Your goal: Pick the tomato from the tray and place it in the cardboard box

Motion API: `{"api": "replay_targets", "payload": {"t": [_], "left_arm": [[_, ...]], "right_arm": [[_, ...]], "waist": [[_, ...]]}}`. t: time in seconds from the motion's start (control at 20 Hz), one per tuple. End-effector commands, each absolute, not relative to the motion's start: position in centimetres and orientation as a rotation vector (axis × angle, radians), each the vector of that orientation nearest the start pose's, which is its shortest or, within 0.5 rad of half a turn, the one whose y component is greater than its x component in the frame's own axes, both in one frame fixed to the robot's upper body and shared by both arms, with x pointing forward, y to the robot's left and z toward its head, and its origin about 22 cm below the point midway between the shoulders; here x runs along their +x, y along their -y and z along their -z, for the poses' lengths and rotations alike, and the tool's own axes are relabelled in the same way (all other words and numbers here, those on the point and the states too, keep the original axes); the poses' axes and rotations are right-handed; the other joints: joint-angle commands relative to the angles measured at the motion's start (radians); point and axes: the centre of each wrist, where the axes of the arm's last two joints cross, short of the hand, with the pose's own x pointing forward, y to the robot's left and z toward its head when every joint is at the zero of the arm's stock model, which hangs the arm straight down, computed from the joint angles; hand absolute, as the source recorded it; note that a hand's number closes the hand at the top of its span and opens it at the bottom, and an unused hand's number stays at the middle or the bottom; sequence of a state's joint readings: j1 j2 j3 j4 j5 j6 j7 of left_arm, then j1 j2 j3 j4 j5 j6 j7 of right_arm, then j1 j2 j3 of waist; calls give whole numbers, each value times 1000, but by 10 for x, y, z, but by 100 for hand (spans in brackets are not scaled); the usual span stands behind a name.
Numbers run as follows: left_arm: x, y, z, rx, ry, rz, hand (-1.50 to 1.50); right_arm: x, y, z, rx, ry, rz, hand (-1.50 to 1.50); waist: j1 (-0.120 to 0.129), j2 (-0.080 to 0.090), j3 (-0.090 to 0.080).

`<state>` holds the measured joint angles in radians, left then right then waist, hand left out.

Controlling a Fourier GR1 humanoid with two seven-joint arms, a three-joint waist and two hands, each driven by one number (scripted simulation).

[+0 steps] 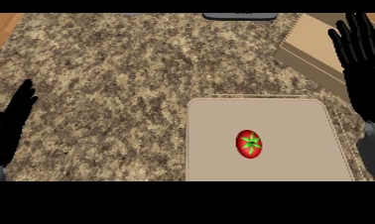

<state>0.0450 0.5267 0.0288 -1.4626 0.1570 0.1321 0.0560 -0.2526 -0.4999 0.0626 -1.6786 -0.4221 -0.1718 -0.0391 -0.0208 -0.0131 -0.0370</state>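
Observation:
A red tomato [250, 143] with a green star-shaped stem lies near the middle of the beige tray [307, 119] at the lower right of the counter. The cardboard box [311, 44] sits at the upper right, partly cut off by the view's edge. My right hand [359, 64] is raised at the right edge, fingers straight and spread, over the box's near corner and well apart from the tomato. My left hand [16, 114] rests open at the left edge, fingers up, far from the tray.
The speckled granite counter [110, 69] spreads left of the tray. A dark flat object [240, 16] lies at the counter's far edge. A strip of wood [9, 22] shows at the upper left corner.

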Motion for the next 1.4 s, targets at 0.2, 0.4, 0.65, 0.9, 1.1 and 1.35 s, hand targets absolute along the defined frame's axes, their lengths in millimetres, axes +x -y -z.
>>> {"api": "replay_targets", "payload": {"t": [0.2, 0.4, 0.65, 0.9, 1.1, 1.35], "left_arm": [[256, -339, -67, 365, 1646, 341, 0], [257, -322, -62, 250, 1675, 407, 0], [266, -300, -67, 196, 1733, 451, 0], [271, -293, -69, 155, 1717, 506, 0], [282, -287, -79, 134, 1752, 525, 0], [287, -273, -76, 113, 1757, 541, 0]], "right_arm": [[249, 329, -172, -493, 1955, 69, -150], [219, 353, -153, -791, 1673, -73, -150], [160, 319, -140, -883, 1702, -282, -150], [133, 292, -158, -968, 1622, -506, -150], [121, 281, -167, -960, 1391, -681, -150], [117, 260, -189, -944, 1169, -877, -150]], "waist": [[-129, -27, 30], [-136, -13, 28], [-75, 0, 33], [-26, 8, 32], [-3, 15, 31], [31, 20, 30]]}}
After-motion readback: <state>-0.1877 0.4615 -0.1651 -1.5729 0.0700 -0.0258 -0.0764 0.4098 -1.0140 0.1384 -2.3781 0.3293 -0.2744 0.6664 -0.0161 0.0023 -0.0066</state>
